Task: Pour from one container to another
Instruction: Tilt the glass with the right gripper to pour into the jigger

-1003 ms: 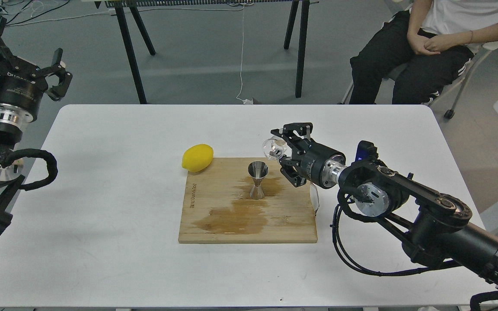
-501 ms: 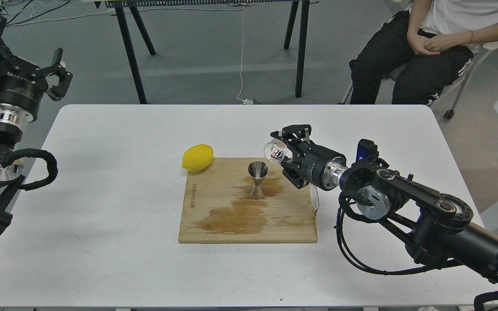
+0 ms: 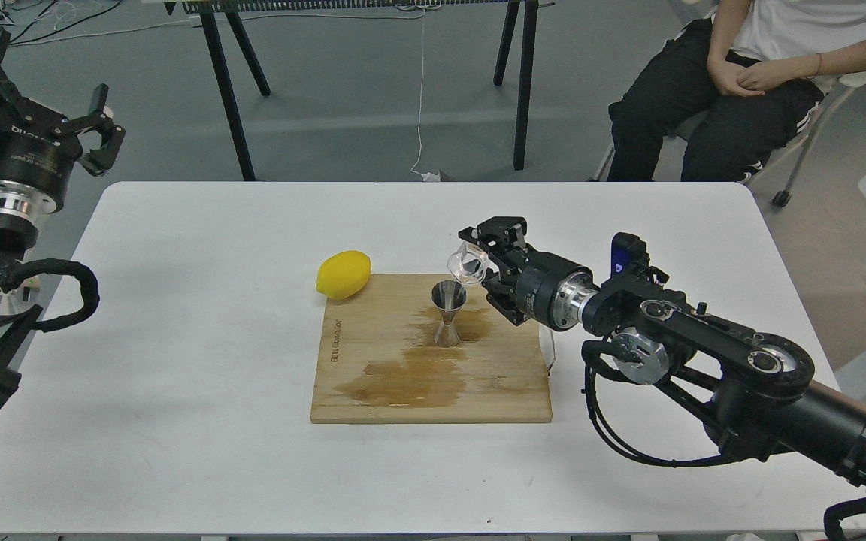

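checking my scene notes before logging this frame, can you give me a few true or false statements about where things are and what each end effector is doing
1. The right end effector holds the clear glass cup tipped on its side by the jigger's mouth. True.
2. The steel jigger lies on its side on the white table. False: it stands upright on the wooden cutting board.
3. The lemon sits at the board's far left corner. True.
4. The left end effector grips the lemon. False: it is open and raised off the table's left side, holding nothing.
5. The board is dry and clean. False: it has dark wet stains around the jigger.
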`<control>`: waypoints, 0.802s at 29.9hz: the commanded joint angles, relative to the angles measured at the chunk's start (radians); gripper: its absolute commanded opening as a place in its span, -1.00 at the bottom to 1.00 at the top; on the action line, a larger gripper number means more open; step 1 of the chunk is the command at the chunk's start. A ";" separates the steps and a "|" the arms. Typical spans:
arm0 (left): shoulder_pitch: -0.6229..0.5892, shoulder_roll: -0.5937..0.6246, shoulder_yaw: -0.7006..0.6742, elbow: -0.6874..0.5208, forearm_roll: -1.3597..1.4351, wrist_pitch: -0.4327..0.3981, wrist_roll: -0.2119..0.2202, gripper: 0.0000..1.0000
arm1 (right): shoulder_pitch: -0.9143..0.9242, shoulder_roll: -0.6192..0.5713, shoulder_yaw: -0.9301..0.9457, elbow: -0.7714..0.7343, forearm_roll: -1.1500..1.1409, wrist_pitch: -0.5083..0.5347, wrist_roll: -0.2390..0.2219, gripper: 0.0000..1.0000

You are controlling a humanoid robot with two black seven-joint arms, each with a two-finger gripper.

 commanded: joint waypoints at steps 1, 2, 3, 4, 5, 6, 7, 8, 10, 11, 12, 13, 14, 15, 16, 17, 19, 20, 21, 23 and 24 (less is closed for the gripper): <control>0.000 -0.001 0.000 0.000 0.000 0.000 0.000 1.00 | 0.005 0.000 -0.004 0.000 0.000 0.000 0.001 -0.14; 0.000 -0.001 0.000 0.000 0.000 0.000 0.000 1.00 | 0.007 0.000 -0.004 0.000 -0.004 0.000 0.001 -0.14; -0.002 -0.001 0.000 -0.001 0.000 0.000 0.000 1.00 | 0.007 0.000 -0.004 0.000 -0.013 0.000 0.001 -0.14; 0.000 -0.001 0.000 0.000 0.000 0.000 0.000 1.00 | 0.007 0.000 -0.004 0.000 -0.025 0.000 0.001 -0.14; 0.000 0.001 0.000 0.000 0.000 0.000 0.000 1.00 | 0.007 0.000 -0.004 0.000 -0.043 0.000 0.001 -0.14; -0.002 0.001 0.000 0.000 0.000 0.000 0.000 1.00 | 0.006 0.000 -0.005 0.000 -0.060 0.000 0.003 -0.14; 0.000 0.001 0.000 0.000 0.000 0.000 0.000 1.00 | 0.005 0.000 -0.005 0.000 -0.079 0.000 0.004 -0.14; 0.000 0.001 0.000 0.000 0.000 0.000 0.000 1.00 | 0.004 -0.002 -0.007 0.000 -0.094 0.000 0.006 -0.14; 0.000 0.001 0.000 0.000 0.000 0.000 0.000 1.00 | 0.004 -0.002 -0.007 0.000 -0.106 0.000 0.006 -0.14; -0.002 0.001 0.000 0.000 0.000 0.000 0.000 1.00 | 0.004 -0.002 -0.013 0.000 -0.109 0.000 0.009 -0.14; -0.002 0.001 0.000 0.000 0.000 0.000 0.000 1.00 | 0.005 -0.002 -0.020 0.000 -0.112 0.000 0.012 -0.14; -0.002 0.001 0.000 0.000 0.000 0.000 0.000 1.00 | 0.005 -0.002 -0.028 0.000 -0.112 0.000 0.015 -0.14; 0.000 0.001 0.000 0.000 0.000 0.000 0.000 1.00 | 0.009 -0.005 -0.033 0.000 -0.114 0.000 0.020 -0.14; -0.002 0.001 0.000 0.000 0.000 0.000 0.000 1.00 | 0.012 -0.006 -0.036 0.001 -0.114 0.000 0.023 -0.14; -0.002 0.001 0.000 0.000 0.000 0.000 0.000 1.00 | 0.012 -0.006 -0.037 0.001 -0.114 0.000 0.024 -0.14; 0.000 0.001 -0.001 0.000 0.000 0.000 0.000 1.00 | 0.013 -0.006 -0.037 0.001 -0.114 0.000 0.024 -0.14; 0.000 0.001 -0.002 0.000 0.000 0.000 0.000 1.00 | 0.013 -0.006 -0.037 0.006 -0.114 0.000 0.024 -0.14; 0.000 0.001 -0.002 0.000 0.000 0.000 0.000 1.00 | 0.015 -0.008 -0.037 0.007 -0.114 0.000 0.024 -0.14; 0.000 0.001 -0.002 0.000 0.000 0.000 0.000 1.00 | 0.019 -0.009 -0.037 0.007 -0.116 0.000 0.026 -0.14; 0.000 0.001 -0.002 -0.001 0.000 -0.002 0.000 1.00 | 0.024 -0.011 -0.040 0.007 -0.135 0.000 0.026 -0.14; 0.000 0.001 -0.002 0.000 0.000 -0.002 0.000 1.00 | 0.025 -0.011 -0.042 0.006 -0.151 0.000 0.026 -0.14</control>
